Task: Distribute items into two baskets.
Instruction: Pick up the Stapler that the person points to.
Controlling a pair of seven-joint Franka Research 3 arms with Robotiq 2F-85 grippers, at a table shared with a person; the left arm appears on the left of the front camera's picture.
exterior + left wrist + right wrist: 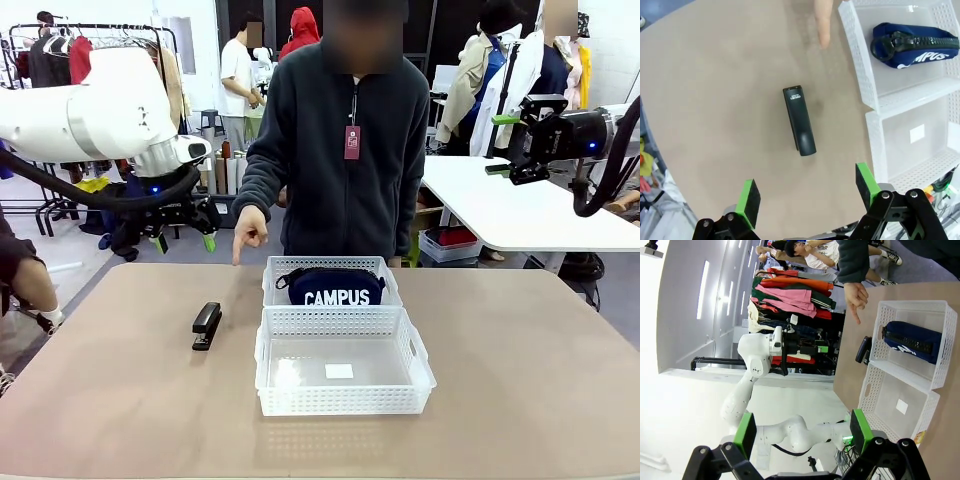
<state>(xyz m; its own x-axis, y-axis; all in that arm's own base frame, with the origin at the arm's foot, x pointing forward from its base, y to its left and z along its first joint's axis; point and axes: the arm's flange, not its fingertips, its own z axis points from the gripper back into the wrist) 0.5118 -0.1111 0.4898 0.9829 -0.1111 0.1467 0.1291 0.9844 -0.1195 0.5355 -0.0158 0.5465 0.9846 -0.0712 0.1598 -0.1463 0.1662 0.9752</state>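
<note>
Stapler (207,326) lies on table (120,400) just left of near basket (264,345), long axis near-to-far; my L gripper (185,242) hangs above it, jaws spread across its width; R gripper (505,145), also spread, well off; pouch (330,288) in far basket (272,268).

Pouch (336,288) in far basket (274,283), stapler (207,325) left

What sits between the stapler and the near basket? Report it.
Bare tabletop separates the stapler from the near basket, seen in front and left wrist views.

L claw (185,242); R claw (500,144); both open
</note>
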